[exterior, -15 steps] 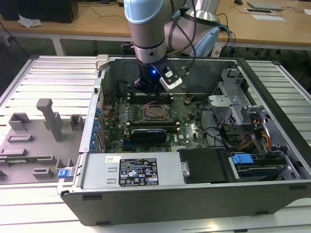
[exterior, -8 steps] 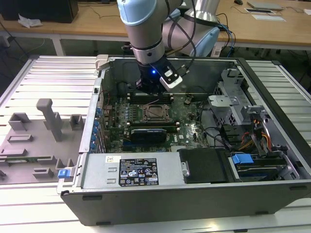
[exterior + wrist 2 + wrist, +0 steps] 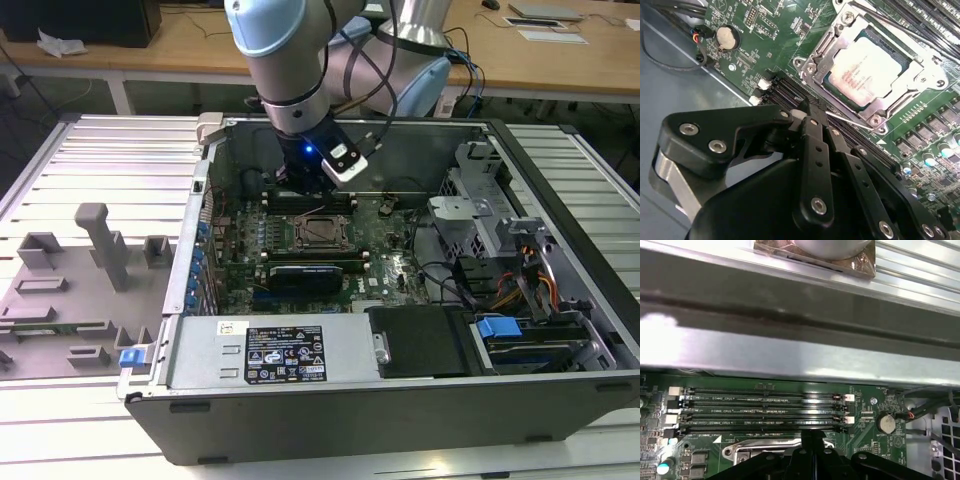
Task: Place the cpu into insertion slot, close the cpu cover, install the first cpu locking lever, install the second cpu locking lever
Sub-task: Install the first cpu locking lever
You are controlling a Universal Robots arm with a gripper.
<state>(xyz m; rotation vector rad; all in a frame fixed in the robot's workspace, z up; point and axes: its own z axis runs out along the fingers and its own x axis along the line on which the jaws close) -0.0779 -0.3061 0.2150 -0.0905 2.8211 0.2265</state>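
My gripper (image 3: 809,112) hangs low inside the open computer case (image 3: 400,420). In both wrist views its two black fingers (image 3: 816,440) are pressed together, with nothing that I can see between them. The tips sit over the long black memory slots (image 3: 765,410), at the side nearest the socket (image 3: 322,232). Just past them a thin silver lever (image 3: 850,121) runs along the near edge of the cover (image 3: 890,102); I cannot tell whether it is latched. The cover lies flat, its metal frame around the chip (image 3: 867,70). The chip sits level in the socket, its silver top showing through the square opening. Farther off on the green board (image 3: 770,30) is a round coin battery (image 3: 727,37). In the exterior view my arm (image 3: 290,60) reaches down from above into the case, which lies on its side on a ribbed metal table (image 3: 100,140). A grey plastic fixture (image 3: 100,250) rests on the table toward the exterior view's left.
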